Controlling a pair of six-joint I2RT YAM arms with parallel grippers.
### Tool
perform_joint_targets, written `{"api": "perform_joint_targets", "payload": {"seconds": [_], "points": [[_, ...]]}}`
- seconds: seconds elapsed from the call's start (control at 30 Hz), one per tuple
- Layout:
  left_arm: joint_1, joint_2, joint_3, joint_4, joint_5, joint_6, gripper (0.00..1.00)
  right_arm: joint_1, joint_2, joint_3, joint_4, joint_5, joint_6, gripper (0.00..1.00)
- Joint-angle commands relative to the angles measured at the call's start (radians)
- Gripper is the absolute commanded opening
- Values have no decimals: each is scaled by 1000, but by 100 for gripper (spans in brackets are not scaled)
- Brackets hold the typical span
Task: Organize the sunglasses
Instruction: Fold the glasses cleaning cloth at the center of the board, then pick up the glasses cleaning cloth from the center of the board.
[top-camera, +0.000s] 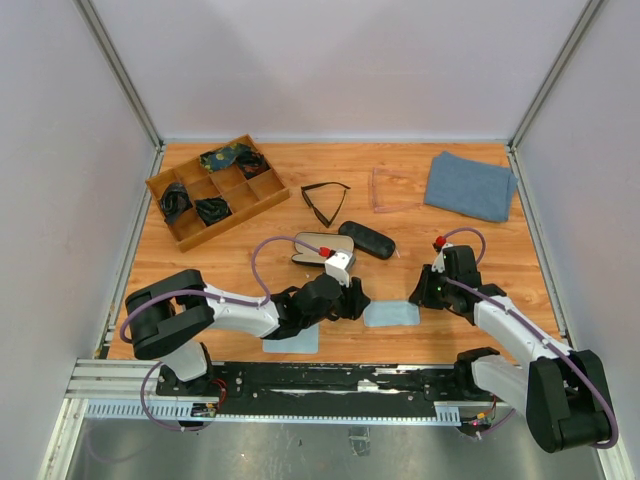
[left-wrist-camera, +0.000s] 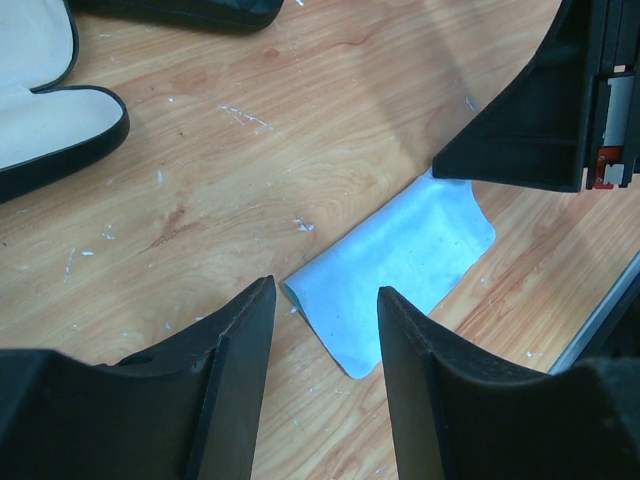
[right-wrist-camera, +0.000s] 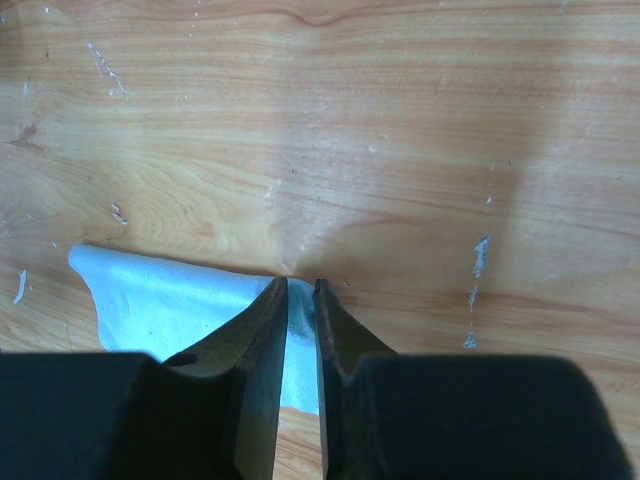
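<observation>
Top view: black sunglasses (top-camera: 325, 198) and pink sunglasses (top-camera: 395, 190) lie at twelve o'clock from the grippers. They look light and breakable, so hold the frame's middle.

Left wrist: left gripper (left-wrist-camera: 325, 340) fingers wide, holding nothing.

Right wrist: right gripper (right-wrist-camera: 301, 290) fingers narrow, nipping the blue cloth (right-wrist-camera: 160, 305) at nine o'clock.

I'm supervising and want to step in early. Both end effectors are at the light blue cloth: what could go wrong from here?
1. The right end effector has only the edge of the light blue cloth between its nearly closed jaws; it may slip out on lifting.
2. The left end effector stands open over the cloth's other end; the two could bump or pull against each other.
</observation>
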Motion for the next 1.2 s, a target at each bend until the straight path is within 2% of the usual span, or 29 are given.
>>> {"api": "perform_joint_targets", "payload": {"seconds": [0.0,0.37,1.0,1.17], "points": [[6,21,19,37,14,-10,51,8,-2,-12,-17,18,13,16],[6,78,44,51,47,-12,50,8,5,1,-22,41,18,1],[13,174,84,46,20,-25,50,8,-1,0,-14,26,15,1],[16,192,88,46,22,-28,47,9,1,1,-10,21,15,1]]}}
